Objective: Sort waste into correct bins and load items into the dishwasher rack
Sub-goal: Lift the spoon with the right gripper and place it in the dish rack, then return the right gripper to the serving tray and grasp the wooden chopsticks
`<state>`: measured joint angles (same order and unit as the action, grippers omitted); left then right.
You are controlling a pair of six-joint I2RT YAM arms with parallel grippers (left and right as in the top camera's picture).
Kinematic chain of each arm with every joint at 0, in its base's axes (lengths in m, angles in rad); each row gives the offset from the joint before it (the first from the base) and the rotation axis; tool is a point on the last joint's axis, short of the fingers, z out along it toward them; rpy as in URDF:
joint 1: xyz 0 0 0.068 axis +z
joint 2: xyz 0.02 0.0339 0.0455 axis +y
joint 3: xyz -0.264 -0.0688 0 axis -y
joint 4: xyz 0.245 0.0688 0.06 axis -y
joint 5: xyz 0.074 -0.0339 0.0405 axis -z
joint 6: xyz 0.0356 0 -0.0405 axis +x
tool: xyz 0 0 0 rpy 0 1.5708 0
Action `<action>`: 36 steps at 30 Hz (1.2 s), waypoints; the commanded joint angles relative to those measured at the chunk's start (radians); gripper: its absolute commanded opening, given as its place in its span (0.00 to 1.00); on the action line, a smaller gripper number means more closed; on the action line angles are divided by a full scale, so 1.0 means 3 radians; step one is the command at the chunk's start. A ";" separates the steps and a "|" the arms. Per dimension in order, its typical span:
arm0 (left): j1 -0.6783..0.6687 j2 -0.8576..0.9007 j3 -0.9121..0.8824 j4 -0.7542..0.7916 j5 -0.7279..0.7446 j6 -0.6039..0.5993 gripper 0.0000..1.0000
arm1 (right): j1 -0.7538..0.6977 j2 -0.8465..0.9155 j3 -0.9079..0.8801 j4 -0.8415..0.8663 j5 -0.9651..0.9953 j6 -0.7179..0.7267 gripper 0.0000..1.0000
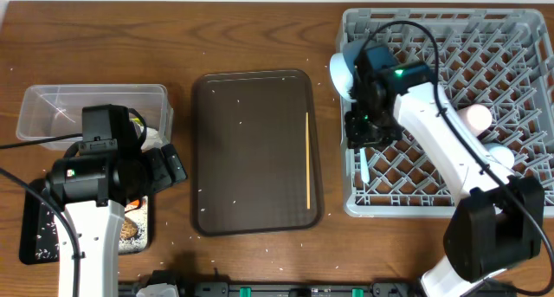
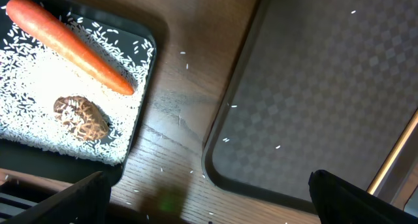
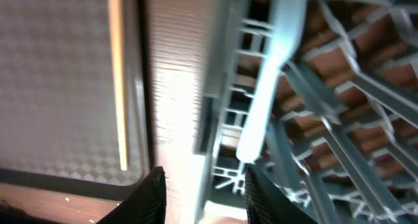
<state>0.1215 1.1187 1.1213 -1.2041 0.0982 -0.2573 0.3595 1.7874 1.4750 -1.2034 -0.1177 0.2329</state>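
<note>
The pale blue spoon (image 3: 271, 80) lies along the left side of the grey dishwasher rack (image 1: 519, 37), free of my right gripper (image 3: 206, 198). That gripper hangs open over the rack's left wall, its handle end just beyond the fingertips. A pink cup (image 1: 476, 117) stands in the rack. One wooden chopstick (image 1: 308, 158) lies on the brown serving tray (image 1: 251, 150). My left gripper (image 2: 209, 204) is wide open and holds nothing, above bare table between the serving tray and the black tray (image 2: 151, 34), which holds the carrot (image 2: 68, 44), a brown food lump (image 2: 81, 118) and rice grains (image 2: 39, 80).
The clear tub (image 1: 52, 106) stands behind the left arm, its contents mostly hidden by the arm. A pale blue rounded dish (image 1: 342, 72) leans at the rack's left edge. Loose rice grains dot the table and serving tray.
</note>
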 commanded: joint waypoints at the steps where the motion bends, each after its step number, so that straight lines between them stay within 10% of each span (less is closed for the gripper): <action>1: -0.0010 0.0013 0.0006 -0.0011 -0.0004 0.0045 0.98 | 0.0240 -0.0273 -0.0010 0.0084 0.0033 -0.0108 0.33; 18: -0.0010 0.0013 0.0006 -0.0011 -0.0005 0.0045 0.98 | 0.0909 0.0746 -0.0011 0.0533 0.0305 0.0117 0.41; 27: -0.0010 0.0013 0.0006 -0.0011 -0.0005 0.0045 0.98 | 0.0973 0.0974 -0.0004 0.0557 0.0169 0.0120 0.22; 36: -0.0010 0.0013 0.0006 -0.0010 -0.0004 0.0045 0.98 | 0.0982 0.0931 0.0474 0.0116 0.0109 0.0139 0.27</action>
<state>0.1215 1.1187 1.1213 -1.2041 0.0982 -0.2573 0.6411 2.0789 1.5345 -1.1461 -0.0574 0.2737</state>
